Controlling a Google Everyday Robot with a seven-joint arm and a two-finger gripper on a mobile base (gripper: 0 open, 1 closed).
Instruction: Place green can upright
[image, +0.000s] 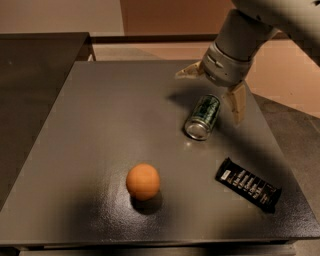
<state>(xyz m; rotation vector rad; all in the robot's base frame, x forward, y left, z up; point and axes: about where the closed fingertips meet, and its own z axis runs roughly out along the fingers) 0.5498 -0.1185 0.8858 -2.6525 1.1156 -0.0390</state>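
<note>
The green can (202, 117) lies on its side on the dark grey table (100, 130), right of centre, with its shiny silver end facing the front. My gripper (207, 97) hangs over the can's far end and is open wide. One pale finger (188, 72) points left behind the can. The other finger (237, 102) points down just to the can's right. Neither finger visibly touches the can.
An orange ball (143, 181) sits at the front middle of the table. A flat black snack bar wrapper (248, 184) lies at the front right. A darker counter (35, 60) stands to the left. The table's right edge runs close to the wrapper.
</note>
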